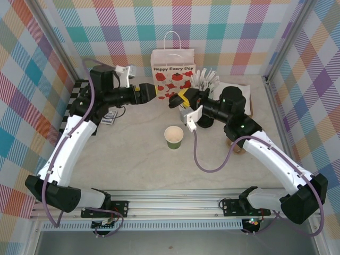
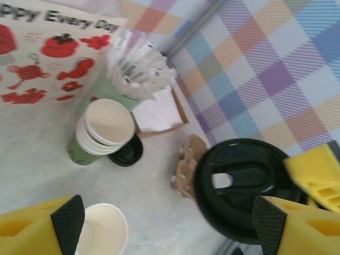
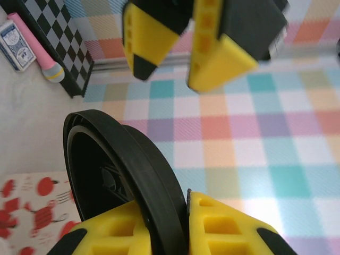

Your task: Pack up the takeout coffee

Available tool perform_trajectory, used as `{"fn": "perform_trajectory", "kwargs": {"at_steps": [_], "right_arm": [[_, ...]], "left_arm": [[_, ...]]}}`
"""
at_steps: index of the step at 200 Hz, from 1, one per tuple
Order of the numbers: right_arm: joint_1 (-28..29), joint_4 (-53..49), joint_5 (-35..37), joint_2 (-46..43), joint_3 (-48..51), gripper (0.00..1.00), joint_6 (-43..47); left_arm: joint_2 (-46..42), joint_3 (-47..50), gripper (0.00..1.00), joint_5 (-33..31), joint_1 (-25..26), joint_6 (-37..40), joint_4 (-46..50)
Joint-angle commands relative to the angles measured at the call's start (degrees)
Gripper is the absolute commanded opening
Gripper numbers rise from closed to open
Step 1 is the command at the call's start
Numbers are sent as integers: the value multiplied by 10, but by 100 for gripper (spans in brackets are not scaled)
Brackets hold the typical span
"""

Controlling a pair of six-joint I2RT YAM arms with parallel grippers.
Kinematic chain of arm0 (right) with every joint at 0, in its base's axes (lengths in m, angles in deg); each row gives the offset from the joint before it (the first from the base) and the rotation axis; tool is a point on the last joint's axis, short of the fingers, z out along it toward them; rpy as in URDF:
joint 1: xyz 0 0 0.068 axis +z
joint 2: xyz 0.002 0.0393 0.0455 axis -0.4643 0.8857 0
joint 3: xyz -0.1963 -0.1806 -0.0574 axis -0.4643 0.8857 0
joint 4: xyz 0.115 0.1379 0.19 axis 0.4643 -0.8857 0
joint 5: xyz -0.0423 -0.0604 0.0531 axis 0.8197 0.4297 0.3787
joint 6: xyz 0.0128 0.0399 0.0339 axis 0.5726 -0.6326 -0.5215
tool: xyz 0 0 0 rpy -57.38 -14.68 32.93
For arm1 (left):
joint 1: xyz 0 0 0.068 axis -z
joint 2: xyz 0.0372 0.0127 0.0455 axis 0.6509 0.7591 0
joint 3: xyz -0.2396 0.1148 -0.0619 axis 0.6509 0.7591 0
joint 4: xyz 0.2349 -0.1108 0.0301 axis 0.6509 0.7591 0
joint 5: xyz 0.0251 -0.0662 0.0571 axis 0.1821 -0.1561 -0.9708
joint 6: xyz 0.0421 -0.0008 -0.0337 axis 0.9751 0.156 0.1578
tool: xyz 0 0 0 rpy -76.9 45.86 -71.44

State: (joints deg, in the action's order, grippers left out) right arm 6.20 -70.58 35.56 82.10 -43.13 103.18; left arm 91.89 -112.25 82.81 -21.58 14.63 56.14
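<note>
Found right gripper [image 1: 179,99] clamped edge-on across the rim of the black lid [image 2: 239,180], holding it off the table just in front of the white paper bag [image 1: 172,69]. Noted left gripper [image 1: 153,91] just left of it, jaws parted with nothing between them, facing the lid's top.

Logged the dark-green cup [image 1: 173,136] uncapped and upright on the table, nearer than both grippers, well apart from the lid and outside the bag. Could not tell from its pale inside whether any liquid sat in it.

Marked, further right, a stack of green cups [image 2: 101,127] with a spare black lid [image 2: 126,152] lying at its foot, and a mint cup of wrapped sticks [image 2: 139,69] behind.

Risks, as judged:
- Rated the grip thin. Only the rim pinched, so liable to twist or slip under a push from the other arm.
- Feared a clash of fingers, with both grippers crowding one small lid.
- Expected a tipped cup, and a spill if filled, should the lid come down off-centre on so light and unbraced a cup.
- Flagged the bag too: light paper, close behind both grippers, easily toppled by a swing.
</note>
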Motion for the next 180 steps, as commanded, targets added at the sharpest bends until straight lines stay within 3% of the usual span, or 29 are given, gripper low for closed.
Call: {"fn": "perform_trajectory", "kwargs": {"at_steps": [1,34,68,116,148,180], "right_arm": [[4,62,-103,3,4,10,172],[7,60,-165,10,2,10,256],[8,50,-197,15,-1,10,310],[9,19,-205,26,-21,9,323],[10,44,-201,33,-18,10,321],[11,42,-203,28,-17,9,311]], "left_arm": [[24,-38,83,87,-7,90,103],[46,-80,82,129,-6,166,147],[69,-118,73,165,-6,207,187],[77,-120,64,119,16,209,185],[76,-107,61,149,16,195,159],[81,-104,52,165,16,203,166]]}}
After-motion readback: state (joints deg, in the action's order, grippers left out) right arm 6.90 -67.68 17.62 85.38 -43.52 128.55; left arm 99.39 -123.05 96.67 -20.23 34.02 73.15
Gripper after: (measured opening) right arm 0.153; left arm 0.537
